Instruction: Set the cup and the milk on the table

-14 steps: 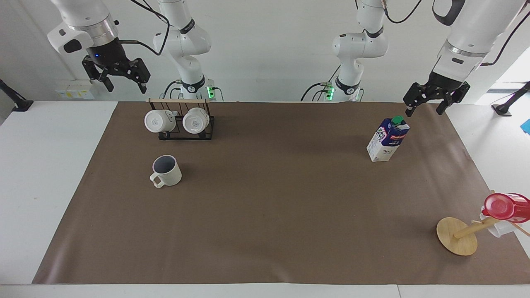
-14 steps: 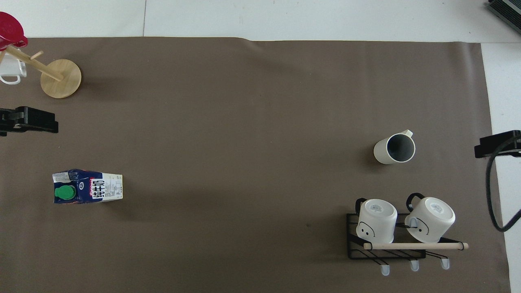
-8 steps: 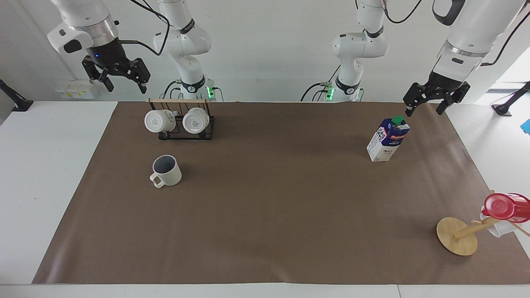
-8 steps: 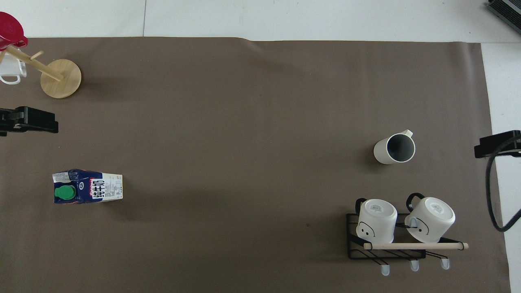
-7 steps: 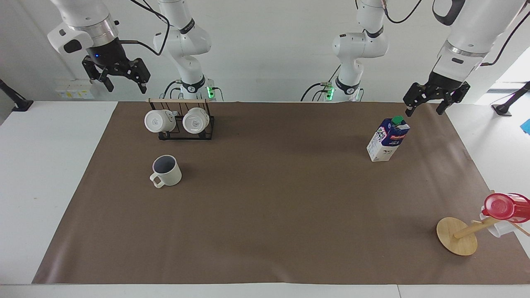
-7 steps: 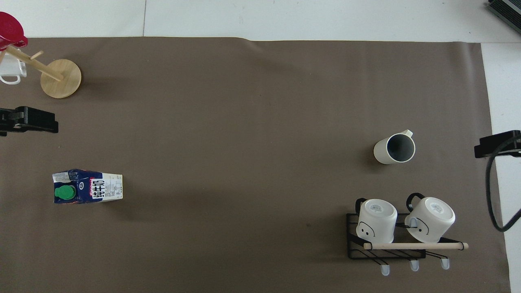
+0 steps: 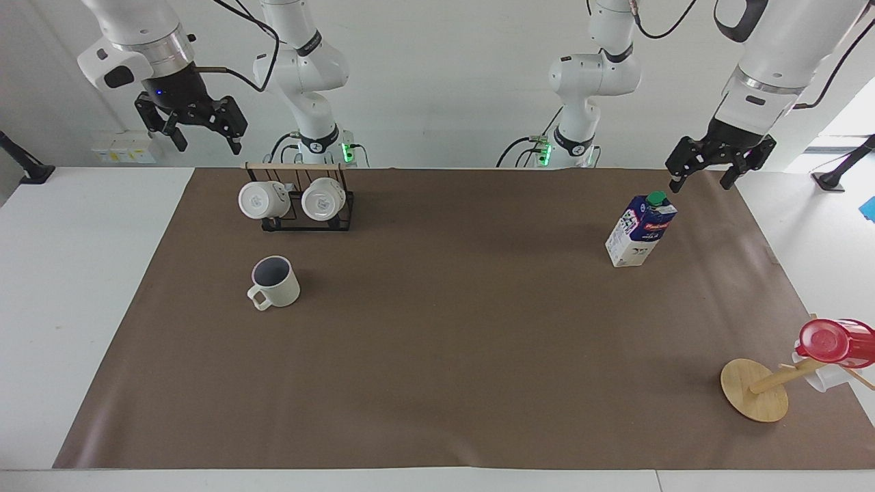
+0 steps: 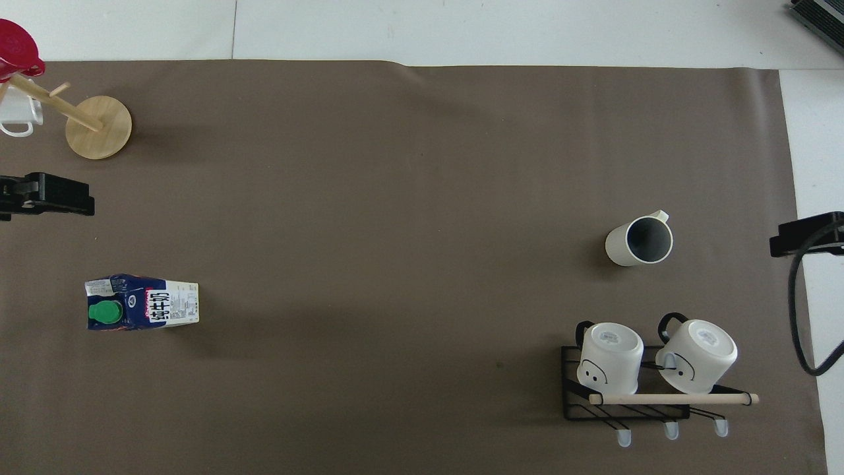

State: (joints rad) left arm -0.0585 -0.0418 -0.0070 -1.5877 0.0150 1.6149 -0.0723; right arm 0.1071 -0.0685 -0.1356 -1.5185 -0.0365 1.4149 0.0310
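The cream-white cup stands upright on the brown paper of the table, toward the right arm's end, with its dark inside showing. The milk, a white and blue carton with a green cap, stands upright toward the left arm's end. My left gripper hangs open and empty in the air well above the carton and well off to its side, touching nothing. High over the table's edge near the mug rack, my right gripper is open and holds nothing.
A black wire rack with two white mugs stands nearer to the robots than the cup. A wooden mug tree carrying a red cup sits at the left arm's end, farther from the robots than the milk.
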